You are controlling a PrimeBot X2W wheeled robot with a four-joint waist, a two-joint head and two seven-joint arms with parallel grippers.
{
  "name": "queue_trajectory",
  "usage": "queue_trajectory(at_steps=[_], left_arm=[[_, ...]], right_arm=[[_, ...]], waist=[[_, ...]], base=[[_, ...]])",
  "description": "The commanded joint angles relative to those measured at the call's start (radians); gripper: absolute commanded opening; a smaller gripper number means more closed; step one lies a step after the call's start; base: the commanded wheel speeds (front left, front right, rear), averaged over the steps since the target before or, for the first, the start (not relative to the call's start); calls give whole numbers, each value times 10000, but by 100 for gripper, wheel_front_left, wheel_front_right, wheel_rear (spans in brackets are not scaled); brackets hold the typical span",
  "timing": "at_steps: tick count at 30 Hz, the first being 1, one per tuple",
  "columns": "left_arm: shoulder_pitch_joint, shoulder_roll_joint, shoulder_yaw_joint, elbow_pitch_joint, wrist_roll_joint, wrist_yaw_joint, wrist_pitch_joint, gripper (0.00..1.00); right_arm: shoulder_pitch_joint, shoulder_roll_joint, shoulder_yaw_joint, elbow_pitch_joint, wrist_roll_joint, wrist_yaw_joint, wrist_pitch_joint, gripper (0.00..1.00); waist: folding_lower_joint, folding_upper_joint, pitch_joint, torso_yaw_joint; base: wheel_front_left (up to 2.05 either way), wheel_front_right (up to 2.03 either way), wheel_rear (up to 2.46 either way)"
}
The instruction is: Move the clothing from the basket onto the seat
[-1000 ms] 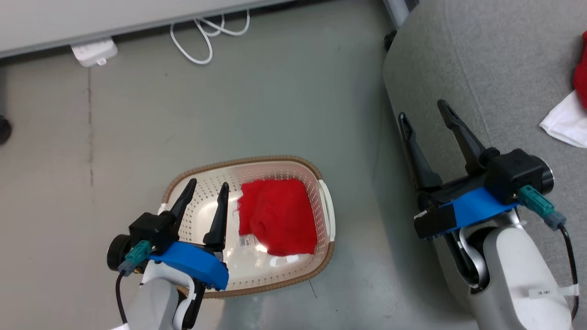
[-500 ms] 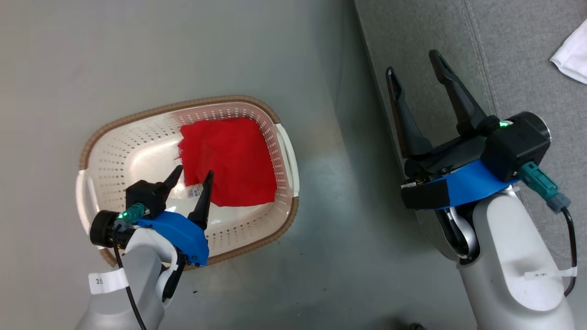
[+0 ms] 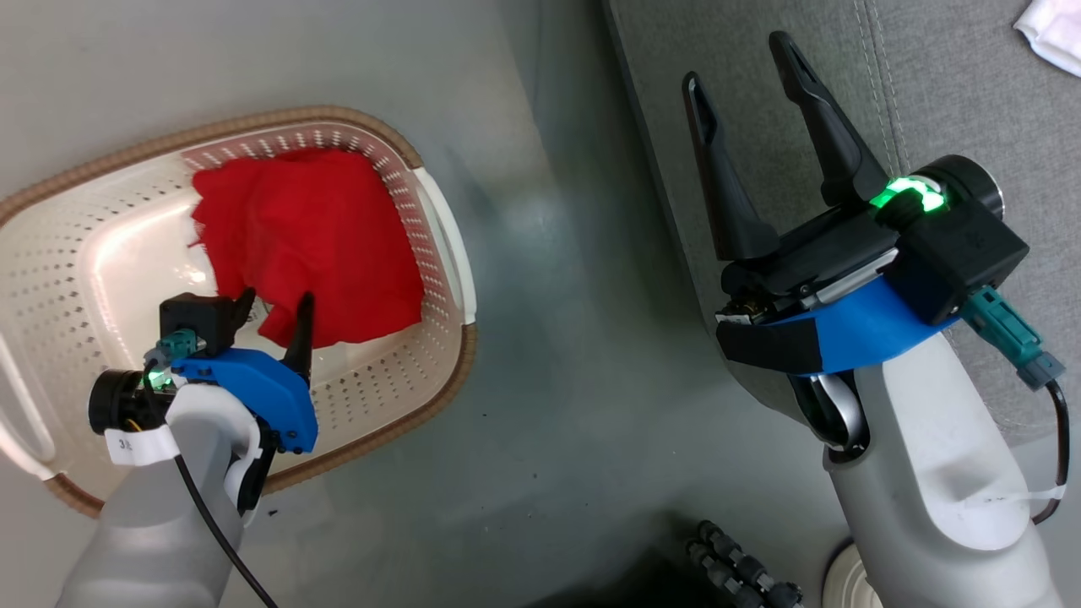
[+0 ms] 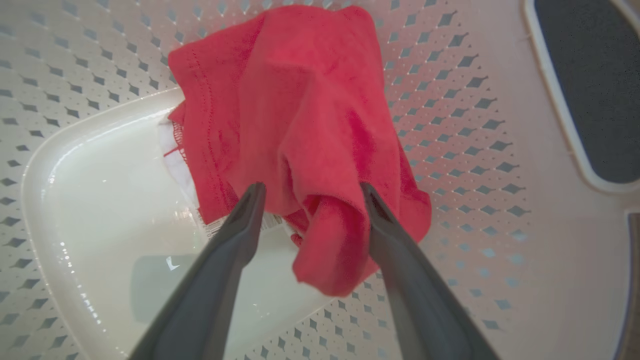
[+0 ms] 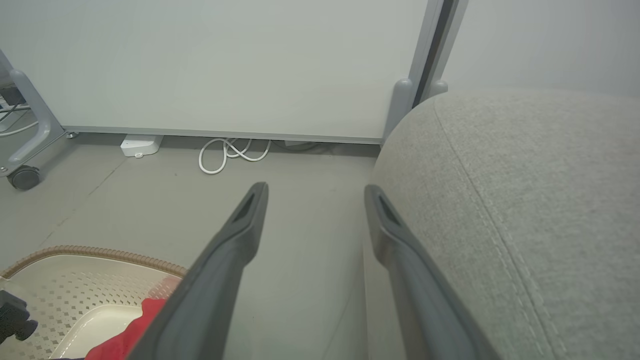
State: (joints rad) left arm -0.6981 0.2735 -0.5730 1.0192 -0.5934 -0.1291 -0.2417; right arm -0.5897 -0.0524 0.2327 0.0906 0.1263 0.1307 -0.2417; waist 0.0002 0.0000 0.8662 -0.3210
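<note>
Two things rest on the grey floor [image 3: 557, 405]: the basket [image 3: 439, 228], holding the red clothing [image 3: 312, 236] against its right wall, and the seat [image 3: 954, 101] beside it, with a white scrap [image 3: 1056, 38], perhaps fabric, on it. The left gripper [image 4: 311, 187] dips into the basket, spread wide astride a red fold without pinching it; the right gripper [image 3: 735, 59] hovers wide and empty by the seat's edge.

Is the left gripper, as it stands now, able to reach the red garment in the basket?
Probably yes. The left gripper is open and already down inside the basket. A fold of the red garment appears to lie between its jaws, and nothing else covers the cloth or blocks the way.
</note>
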Motion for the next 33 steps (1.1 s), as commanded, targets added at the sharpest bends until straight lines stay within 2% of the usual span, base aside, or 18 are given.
queue_trajectory(at_steps=[1, 9, 10, 11, 12, 22, 33], left_arm=[[-240, 35, -22, 184, -82, -20, 91, 100], [-615, -16, -355, 448, -532, -20, 282, 100], [-640, 1, -410, 443, -604, -20, 319, 91], [-670, 23, -483, 428, -648, -20, 352, 27], [-698, 44, -550, 412, -694, -20, 376, 0], [-704, 163, -1143, 344, -1269, -20, 431, 0], [-661, 36, -1632, 436, -1734, -20, 297, 0]], right_arm=[[-134, 31, 30, -32, 112, 1, -98, 100], [-256, 31, 157, 146, 348, 1, -212, 100], [-265, 30, 161, 160, 359, 1, -222, 100], [-273, 30, 160, 183, 380, 1, -230, 100], [-277, 30, 146, 205, 386, 1, -231, 100], [-277, 29, 114, 224, 436, 1, -246, 100], [-203, 30, 132, 397, 330, 1, -247, 100]], waist=[[-2, 0, 231, -178], [-2, 0, 498, -310], [-2, 0, 511, -332], [-2, 0, 520, -349], [-2, 0, 525, -363], [-2, 0, 452, -417], [-2, 0, 165, -201]], base=[[0, 0, 0], [0, 0, 0], [0, 0, 0], [0, 0, 0], [0, 0, 0], [0, 0, 0], [0, 0, 0]])
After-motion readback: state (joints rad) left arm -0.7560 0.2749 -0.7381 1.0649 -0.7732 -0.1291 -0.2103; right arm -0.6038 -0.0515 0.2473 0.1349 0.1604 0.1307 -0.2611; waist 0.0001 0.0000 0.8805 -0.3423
